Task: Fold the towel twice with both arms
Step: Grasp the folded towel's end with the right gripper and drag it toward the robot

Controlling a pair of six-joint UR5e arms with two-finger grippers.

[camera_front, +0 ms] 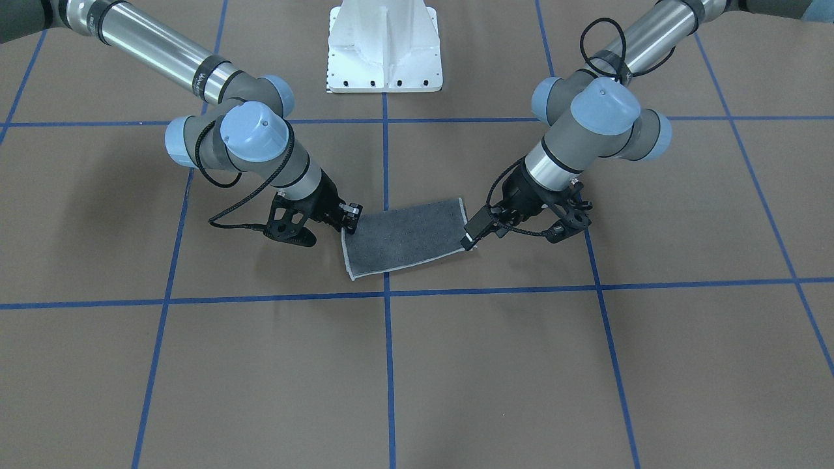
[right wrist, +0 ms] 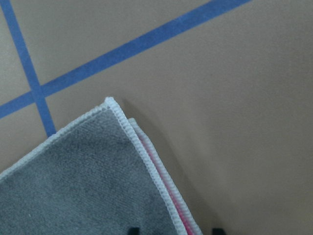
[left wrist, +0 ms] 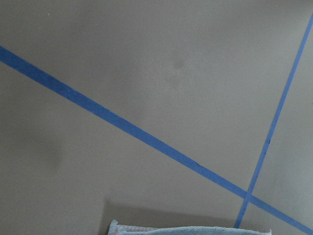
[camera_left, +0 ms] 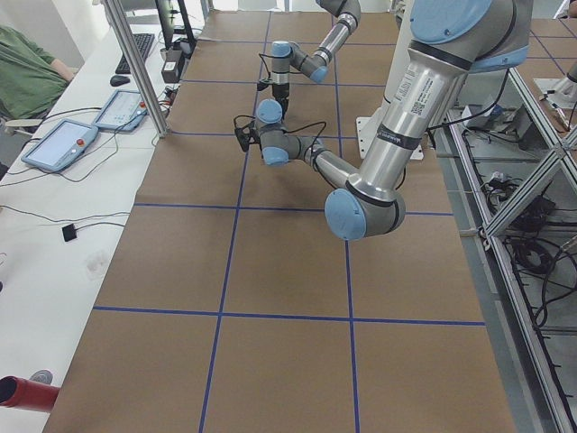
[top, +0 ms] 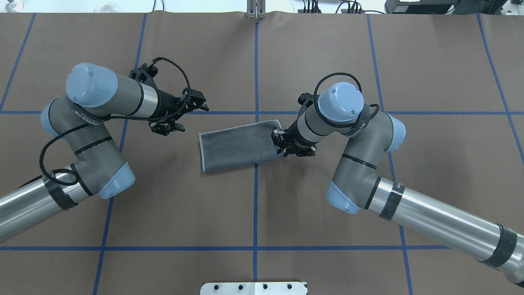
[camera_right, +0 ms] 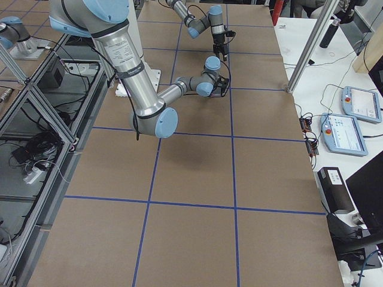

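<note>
Right gripper (top: 282,144), jaws parted, straddles the short edge of the once-folded towel (top: 239,145), which lies grey side up beneath its tips. Left gripper (camera_front: 472,233), fully open, hangs beyond the far edge. The second fold appears pending and probably requires closing on this edge.

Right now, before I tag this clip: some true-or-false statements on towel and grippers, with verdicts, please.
The towel lies grey face up. True.
It lies in a single layer. False: a pink-edged layer shows beneath the grey one.
The right gripper is at one short end of the towel. True.
The left gripper is at that same end. False: it is by the opposite end.
The towel crosses a blue tape line. True.
</note>
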